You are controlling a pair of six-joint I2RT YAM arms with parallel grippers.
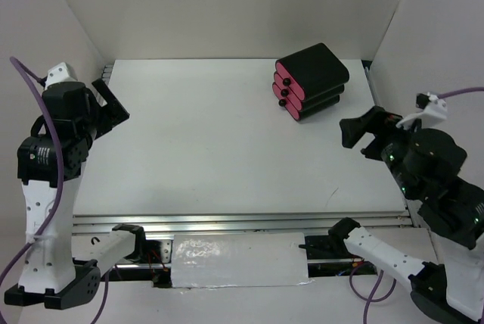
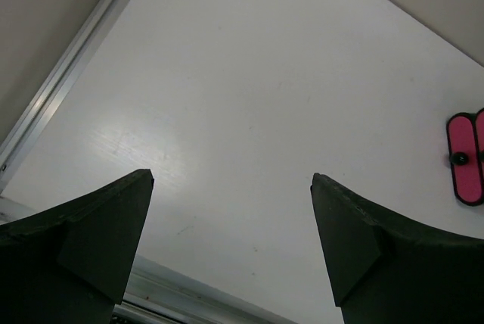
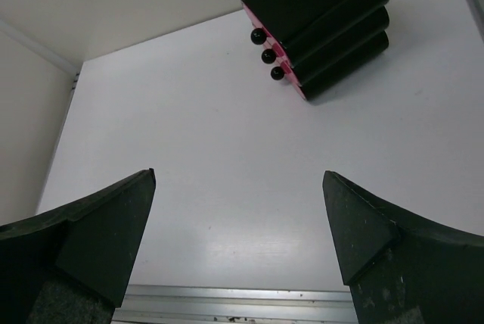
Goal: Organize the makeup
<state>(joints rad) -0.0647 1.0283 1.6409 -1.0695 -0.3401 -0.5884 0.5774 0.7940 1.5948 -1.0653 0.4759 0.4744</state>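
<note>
The left gripper hangs above the far left part of the white table, near the left wall, with its jaws spread wide and nothing between them; in the left wrist view the two dark fingers frame only bare tabletop. The right gripper is raised over the right side of the table, also wide apart and holding nothing, and its own wrist view shows bare white surface between the fingers. A black box with pink drawer fronts stands in the far right part of the table, well apart from both grippers, though nearer the right one. It is turned at an angle, so that its fronts face left and toward the near edge. It has three stacked drawers, each with a small round black knob, and all three fronts look flush with the case. The same box shows in the right wrist view at the top, and one whole pink front and part of a second show at the right side of the left wrist view. None of the three views shows the makeup, so I cannot tell where it lies. A metal rail runs along the near edge of the table, and just nearer than that lies a white sheet between the two arm bases. A purple cable loops from the left arm.
</note>
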